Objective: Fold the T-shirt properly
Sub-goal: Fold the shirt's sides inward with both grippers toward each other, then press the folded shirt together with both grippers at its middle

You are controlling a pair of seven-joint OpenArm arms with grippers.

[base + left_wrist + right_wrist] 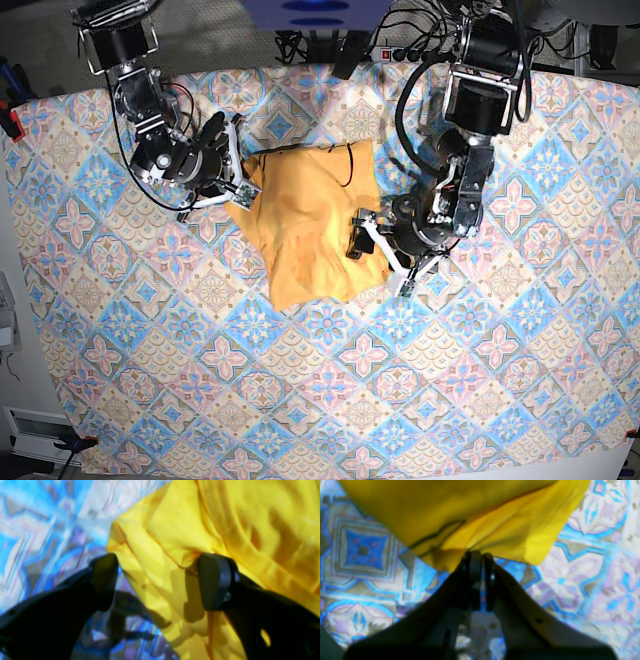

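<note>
The pale yellow-orange T-shirt (310, 220) lies crumpled and partly folded on the table, a little above the middle. My right gripper (240, 187) is at its left edge, and its jaws (480, 557) are shut on a pinch of the shirt (495, 530) beside the dark neck trim (437, 533). My left gripper (375, 250) is open at the shirt's right edge. One of its fingers (215, 580) is over the shirt (225, 525), the other over the patterned cloth, and the shirt's edge runs between them (160, 582).
A blue-pink-beige tile-patterned cloth (450, 360) covers the whole table. Cables and a power strip (390, 40) lie at the back edge. A red clamp (10, 125) sits on the left edge.
</note>
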